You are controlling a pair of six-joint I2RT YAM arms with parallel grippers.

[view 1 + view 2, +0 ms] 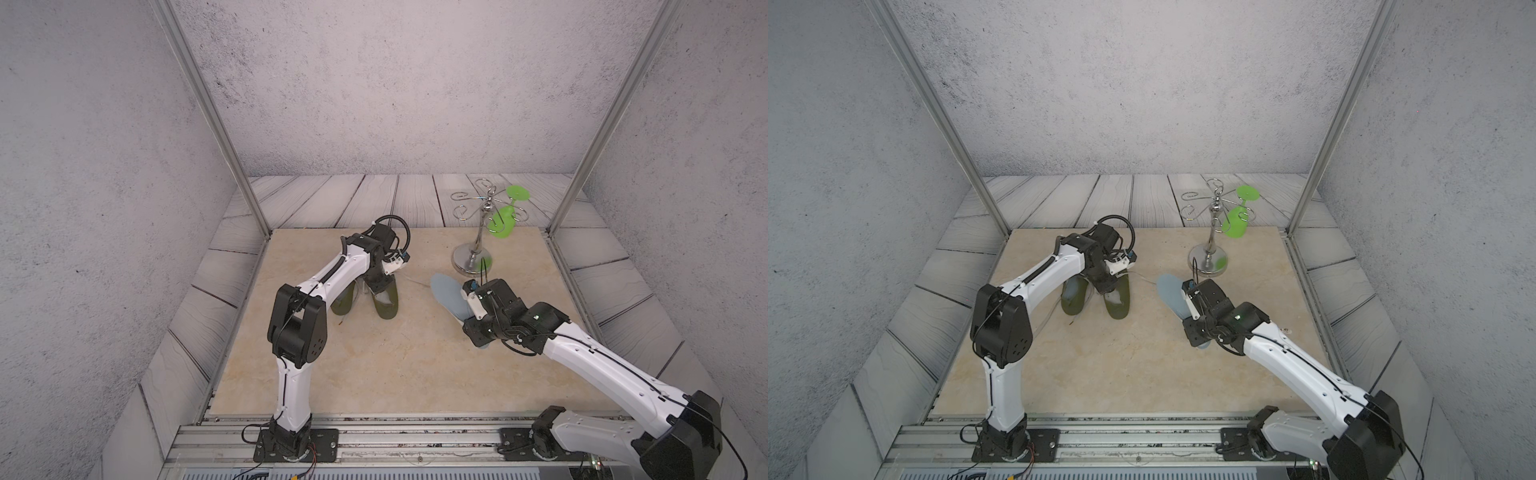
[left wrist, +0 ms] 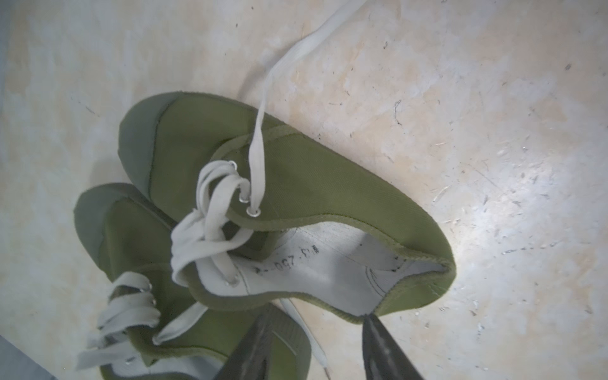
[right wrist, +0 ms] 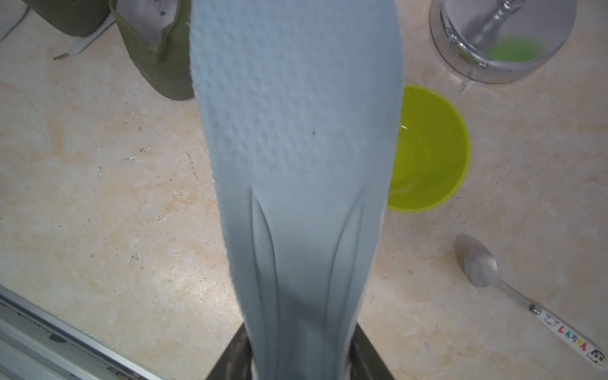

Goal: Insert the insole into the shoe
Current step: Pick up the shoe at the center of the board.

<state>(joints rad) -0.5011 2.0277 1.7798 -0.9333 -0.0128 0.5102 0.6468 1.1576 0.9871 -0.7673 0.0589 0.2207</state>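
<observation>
Insole (image 3: 296, 148), pale blue-grey, dimpled, pinched at its heel end by right tool (image 3: 299, 352), one dark finger on each side. It sticks out from the tool above the beige worktop (image 1: 374, 365), forefoot end aimed toward the shoes and rack. It's outside the shoe, with bare worktop between them.

Below it in right wrist view: lime green bowl (image 3: 431, 148), partly hidden by the insole. Metal spoon (image 3: 480, 266) with cartoon-print handle lies near the bowl, not touching.

Farther back, left of the insole: two olive canvas shoes side by side, pale laces loose. Left tool (image 2: 317, 312) hangs over the shoe (image 2: 296, 184) nearer the insole. Its fingers (image 2: 385, 348) are spread, one tip at the shoe's collar rim, the other over the second shoe (image 2: 138, 237). Nothing pinched; only worktop, lace and the second shoe's heel show in the gap. Shoe opening shows pale lining with printed numbers. One lace (image 2: 283, 65) trails off across the worktop.

Farthest: chrome hook rack (image 1: 473, 257), green stemmed glass (image 1: 505, 220) hanging upside down from it.
</observation>
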